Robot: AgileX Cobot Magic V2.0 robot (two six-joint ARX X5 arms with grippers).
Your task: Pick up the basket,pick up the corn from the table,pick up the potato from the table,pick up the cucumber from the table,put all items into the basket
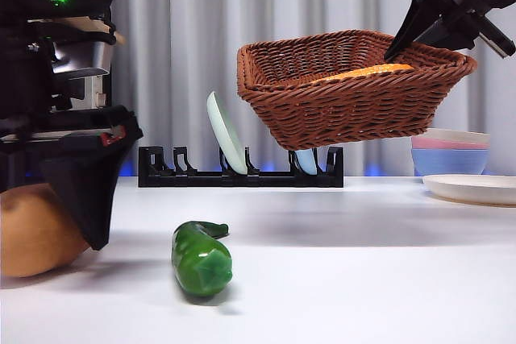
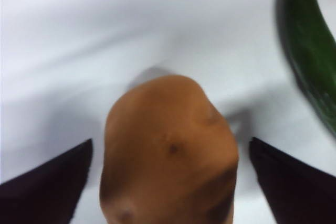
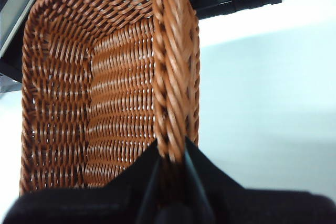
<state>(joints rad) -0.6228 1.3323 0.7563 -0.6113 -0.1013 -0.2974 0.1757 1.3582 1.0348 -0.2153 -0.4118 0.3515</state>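
The basket point(image 1: 347, 90) hangs tilted above the table point(image 1: 363, 263), its rim clamped by the right gripper point(image 3: 170, 158), corn point(image 1: 372, 72) inside. The left gripper point(image 2: 168, 182), jaws apart, straddles the potato point(image 2: 168, 156) beside the cucumber point(image 1: 200, 258).

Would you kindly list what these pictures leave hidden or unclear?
- Corn: front view, only an orange strip shows above the basket rim.
- Potato: front view, cut by the edge and covered by the left hand.
- Cucumber: left wrist view, blurred and cropped.
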